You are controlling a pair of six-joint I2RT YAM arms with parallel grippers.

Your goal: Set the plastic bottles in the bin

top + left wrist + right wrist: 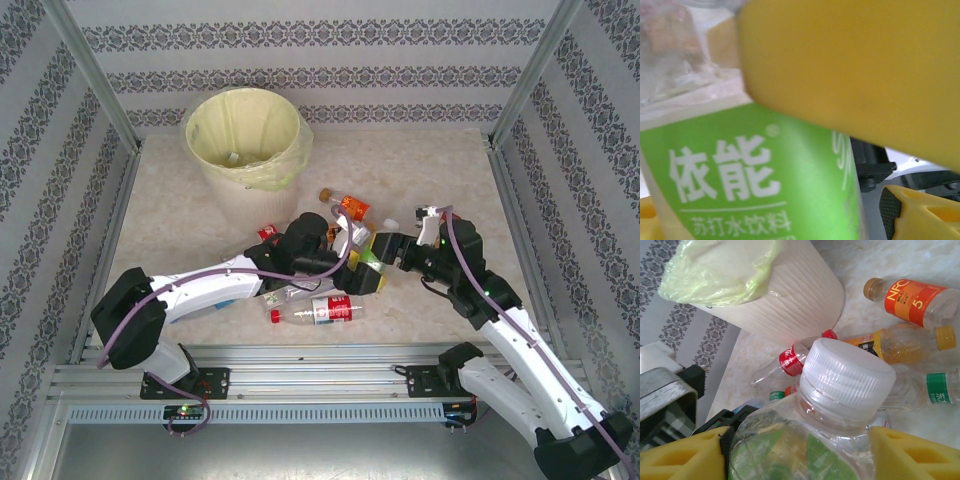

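The right gripper (800,452) grasped the green-labelled bottle (845,385) under its white cap, near the bin (250,175) but outside it. The left gripper (345,262) had not yet clamped it. If both pulled, the bottle might slip out.

The marbled table (420,170) bears the bin (236,194) and scattered plastic bottles (325,311).

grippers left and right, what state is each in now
Left gripper: open, whether closing cannot be told, green-labelled plastic bottle at its fingers.
Right gripper: holding a white-capped clear plastic bottle.
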